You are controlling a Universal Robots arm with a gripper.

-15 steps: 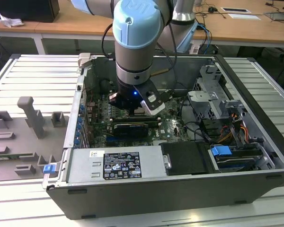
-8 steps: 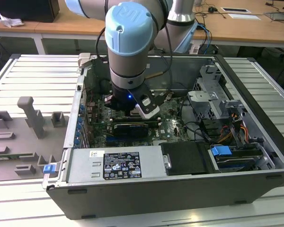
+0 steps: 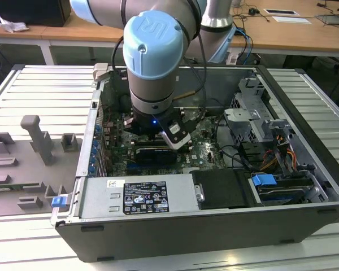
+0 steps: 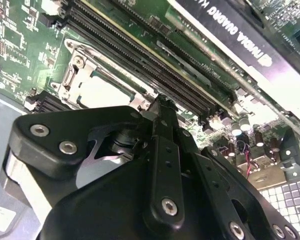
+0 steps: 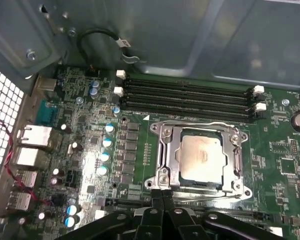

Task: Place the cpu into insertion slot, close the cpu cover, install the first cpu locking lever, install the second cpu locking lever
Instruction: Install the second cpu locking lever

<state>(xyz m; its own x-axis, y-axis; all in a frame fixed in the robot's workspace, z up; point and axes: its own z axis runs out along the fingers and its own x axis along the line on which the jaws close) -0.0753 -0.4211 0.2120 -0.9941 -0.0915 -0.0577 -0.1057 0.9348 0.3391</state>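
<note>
In the first wrist view the cpu (image 5: pixel 202 155), with its silvery-beige top, lies flat in the insertion slot on the green board. The cpu cover (image 5: pixel 171 150), a silvery frame, lies down around it, and the chip shows through the cut-out. Thin wire levers (image 5: pixel 200 124) run along the frame's edges. My gripper (image 5: pixel 162 194) is shut with nothing between its black fingers, and its tips hover just off one edge of the socket. In the second wrist view the fingertips (image 4: pixel 161 102) stand next to the same cover (image 4: pixel 75 72) and cpu (image 4: pixel 102 92).
The arm's wrist (image 3: pixel 152 84) reaches down into an open computer case (image 3: pixel 214 231). Long black memory slots (image 5: pixel 190 95) run beside the socket, and a long black card (image 4: pixel 250 35) lies further off. A power supply (image 3: pixel 135 195) and drive cages (image 3: pixel 260 118) line the case. Grey fixtures (image 3: pixel 37 141) stand outside.
</note>
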